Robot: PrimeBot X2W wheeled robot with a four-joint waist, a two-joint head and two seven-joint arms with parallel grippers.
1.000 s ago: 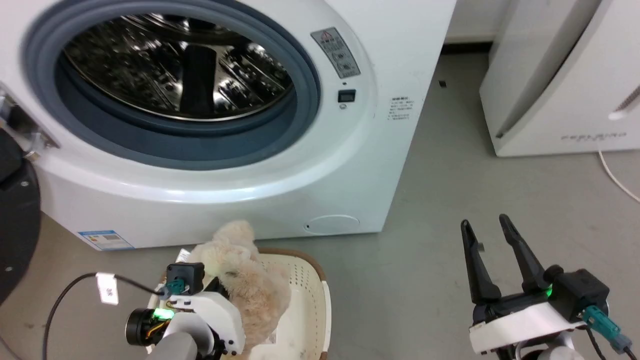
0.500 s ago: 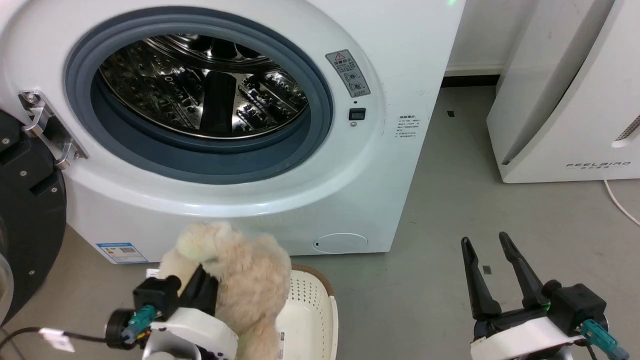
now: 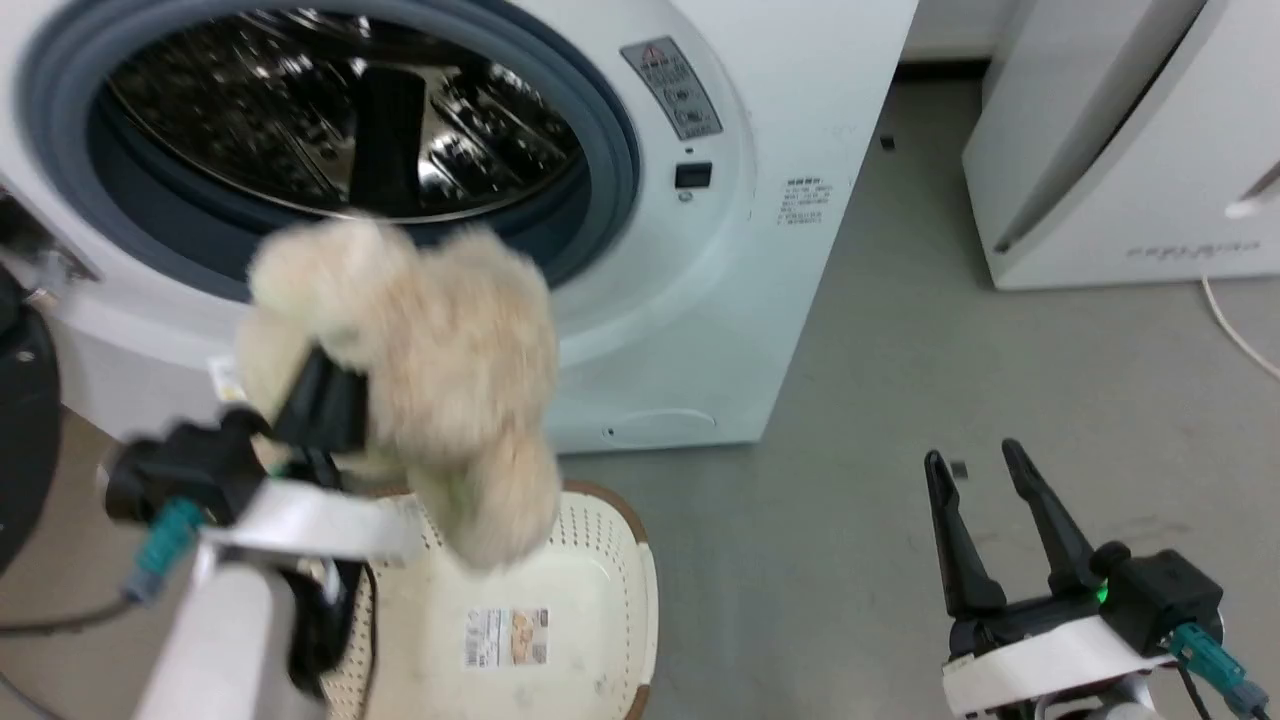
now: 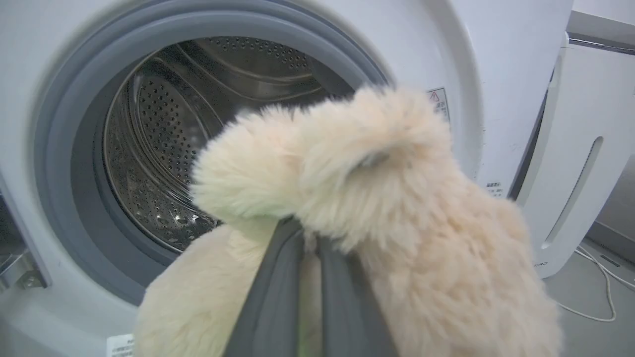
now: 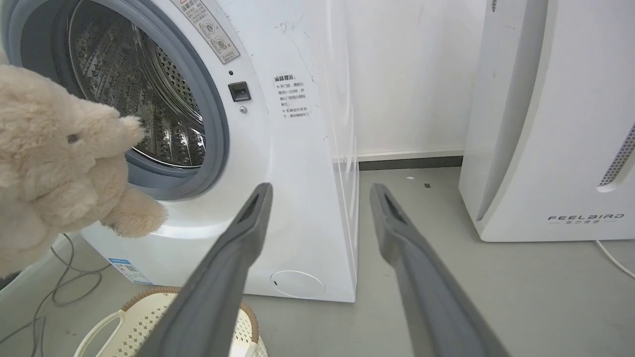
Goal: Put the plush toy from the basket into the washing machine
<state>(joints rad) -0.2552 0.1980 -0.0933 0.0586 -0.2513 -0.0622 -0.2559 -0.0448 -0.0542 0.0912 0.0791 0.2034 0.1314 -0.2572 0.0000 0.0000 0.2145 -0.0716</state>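
Observation:
The cream-beige plush toy (image 3: 430, 350) hangs in the air above the basket (image 3: 620, 560), level with the lower rim of the washing machine (image 3: 700, 330) porthole. My left gripper (image 3: 325, 395) is shut on the plush toy from below, its fingers (image 4: 278, 297) buried in the fur. In the left wrist view the plush toy (image 4: 397, 238) sits right before the open steel drum (image 4: 158, 148). The right wrist view has the plush toy (image 5: 54, 188) at its left edge. My right gripper (image 3: 975, 465) stands open low at the right, nothing between its fingers (image 5: 238, 248).
The black-framed door (image 3: 20, 430) is swung open at the left edge. A white slanted appliance marked FEELBIRD (image 3: 1130, 150) stands at the right, with a white cable (image 3: 1235, 340) on the grey floor. The basket's bottom label (image 3: 508, 637) is visible.
My left gripper has lifted the plush toy out of the basket and up toward the porthole. The head camera shifted. The right gripper has stayed open and still.

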